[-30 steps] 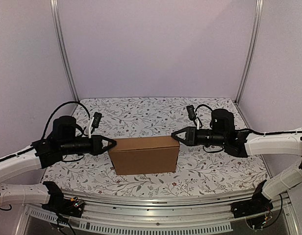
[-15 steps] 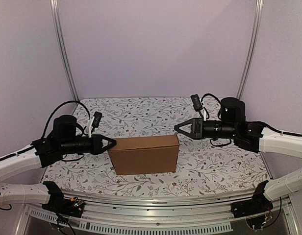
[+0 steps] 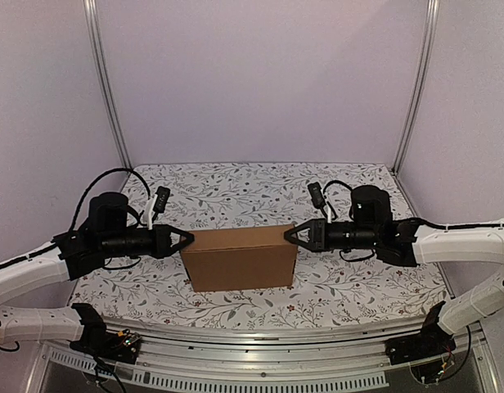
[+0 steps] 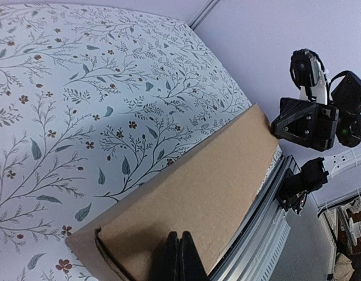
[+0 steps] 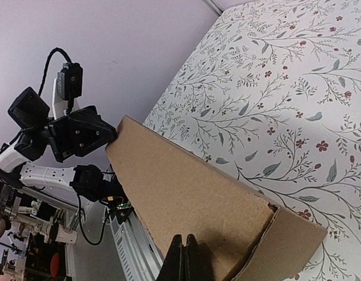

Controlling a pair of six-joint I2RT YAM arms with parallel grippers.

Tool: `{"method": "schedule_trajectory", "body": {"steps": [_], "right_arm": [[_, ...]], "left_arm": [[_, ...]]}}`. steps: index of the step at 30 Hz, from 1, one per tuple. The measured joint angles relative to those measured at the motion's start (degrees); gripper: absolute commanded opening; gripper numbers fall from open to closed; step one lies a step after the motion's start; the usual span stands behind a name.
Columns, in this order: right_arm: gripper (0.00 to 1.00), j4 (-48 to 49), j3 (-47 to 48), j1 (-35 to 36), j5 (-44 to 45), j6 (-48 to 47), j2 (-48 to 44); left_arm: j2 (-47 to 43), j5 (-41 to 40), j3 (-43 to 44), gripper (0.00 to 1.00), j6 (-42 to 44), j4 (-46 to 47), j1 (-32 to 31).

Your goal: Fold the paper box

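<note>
The paper box (image 3: 240, 259) stands folded into a closed brown block in the middle of the floral table. My left gripper (image 3: 189, 240) is shut, its tips against the box's upper left corner. My right gripper (image 3: 288, 233) is shut, its tips at the box's upper right corner. In the left wrist view the shut fingers (image 4: 178, 256) rest over the box's top face (image 4: 198, 187). In the right wrist view the shut fingers (image 5: 184, 257) rest over the top face (image 5: 180, 187), with a side flap seam showing at the near end.
The floral table cover (image 3: 236, 192) runs to purple walls at the back and sides. An aluminium rail (image 3: 252, 340) lines the near edge. Both arms reach in low from the sides.
My right gripper, which had lifted up and away from the box half a second ago, has come back down to the box's upper right corner. The left gripper and the box have not moved.
</note>
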Motion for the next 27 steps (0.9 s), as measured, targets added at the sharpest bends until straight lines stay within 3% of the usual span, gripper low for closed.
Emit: {"method": "schedule_trajectory", "body": {"steps": [5,12,17,25,27], "right_arm": [[0.0,-1.9,0.3,0.3,1.3,-0.3,-1.0],[0.0,-12.1,5.0,1.1,3.7,-2.6,-2.6],[0.0,-17.4,8.9,4.8,6.2,-5.2,-4.3],[0.0,-18.9,8.2,15.8,18.6,-7.3,-6.7],[0.0,-18.6,7.1,18.9,23.1,-6.9,-6.2]], "left_arm": [[0.0,0.1,0.0,0.0,0.0,0.0,0.0],[0.0,-0.3,0.8,0.0,0.0,-0.8,0.0],[0.0,-0.2,3.1,0.05,0.1,-5.0,0.0],[-0.2,-2.6,13.7,0.25,2.5,-13.9,0.1],[0.1,-4.9,16.9,0.39,4.0,-15.3,0.1]]}}
